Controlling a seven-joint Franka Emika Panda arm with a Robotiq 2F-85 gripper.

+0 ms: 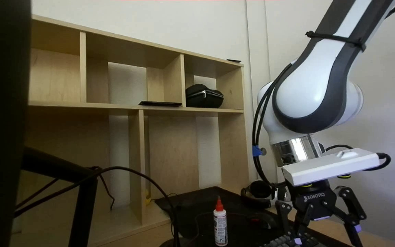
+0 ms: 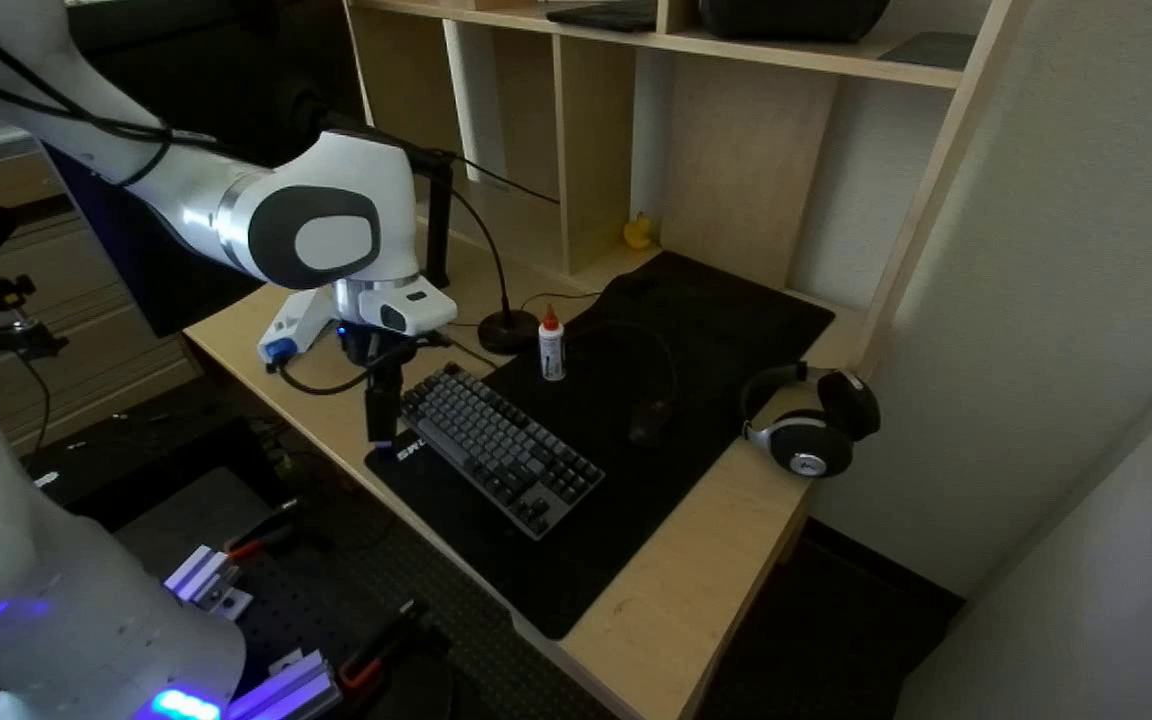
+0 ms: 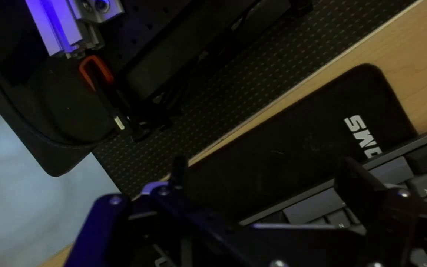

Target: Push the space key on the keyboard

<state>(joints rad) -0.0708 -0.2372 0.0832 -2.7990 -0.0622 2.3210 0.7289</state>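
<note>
The black keyboard (image 2: 501, 445) lies on a dark desk mat at the desk's front; part of it shows at the bottom of an exterior view (image 1: 279, 242). In the wrist view, its long space key (image 3: 313, 205) runs diagonally, and one finger covers its middle. My gripper (image 3: 271, 174) is open and empty, its fingers wide apart. One finger is over the space key; the other is over the mat near the desk's front edge. In both exterior views the gripper (image 1: 326, 238) (image 2: 383, 435) points down at the keyboard's front side. Whether a fingertip touches a key cannot be told.
A white bottle with a red cap (image 2: 551, 348) stands behind the keyboard on the mat (image 2: 726, 310). A mouse (image 2: 649, 422), headphones (image 2: 811, 440) and a round black stand base (image 2: 508, 332) are nearby. A wooden shelf (image 1: 163, 108) rises at the back.
</note>
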